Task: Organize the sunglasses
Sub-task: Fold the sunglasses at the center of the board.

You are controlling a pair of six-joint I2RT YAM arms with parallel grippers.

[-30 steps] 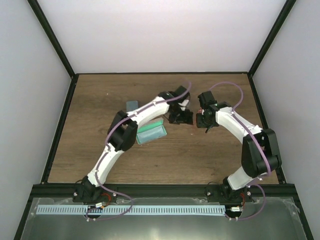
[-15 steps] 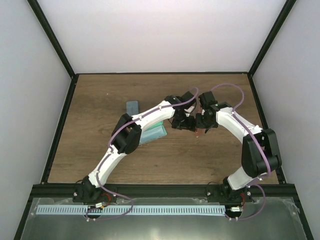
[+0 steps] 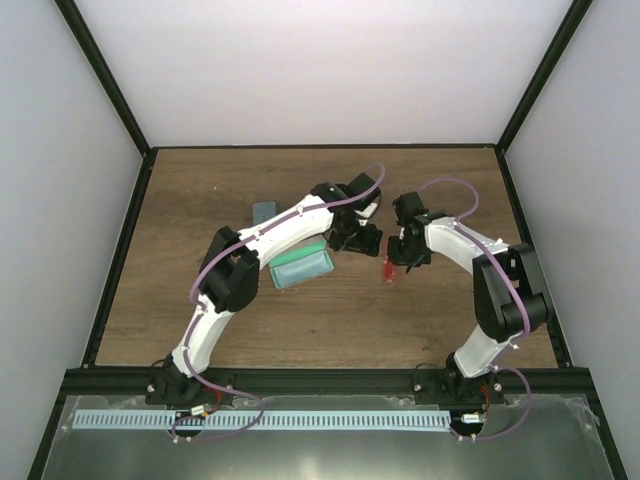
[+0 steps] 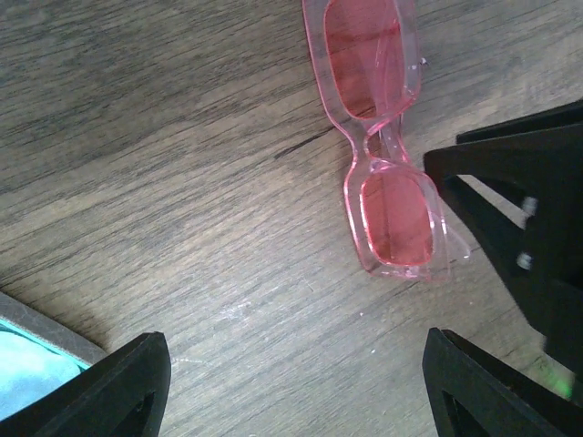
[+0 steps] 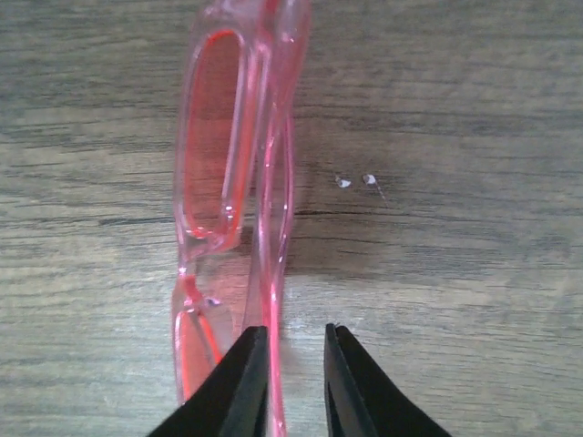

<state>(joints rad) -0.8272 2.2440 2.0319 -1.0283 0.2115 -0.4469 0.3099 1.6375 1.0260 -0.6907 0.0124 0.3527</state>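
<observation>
Gear around the sunglasses [image 4: 383,137]: a teal case [image 3: 302,266] lies on the wooden table [image 3: 200,200] at about 9 o'clock from them. Your left arm [image 3: 290,228] crosses at that case's 12 o'clock. A smaller grey-blue case [image 3: 263,211] sits at 11 o'clock from the teal one, right beside the arm. The glasses themselves lie on the wood near the middle of the table, a bit toward 3 o'clock. It's only bare wood between them and the left gripper [image 4: 293,339], but the right gripper [image 5: 293,341] crowds their 3 o'clock side in the left wrist view.

Hard-to-see stuff: from the top camera the glasses are mostly buried under the right gripper, with just a red sliver poking out at its 6 o'clock. In the left wrist view the far lens is clipped by the frame edge. There's also a teal corner with a grey rim cut off at 8 o'clock, too little of it to call. In the right wrist view the nearer lens runs out behind a finger.

Fingers: your left ones are spread wide over bare wood, holding nothing, with the glasses up at 1 o'clock from them. Your right ones are only a crack apart. 1 slim pink temple runs down into that gap, hugging the 9 o'clock finger [image 5: 241,391]. A strip of wood shows between it and the other finger, so it isn't pinched.
</observation>
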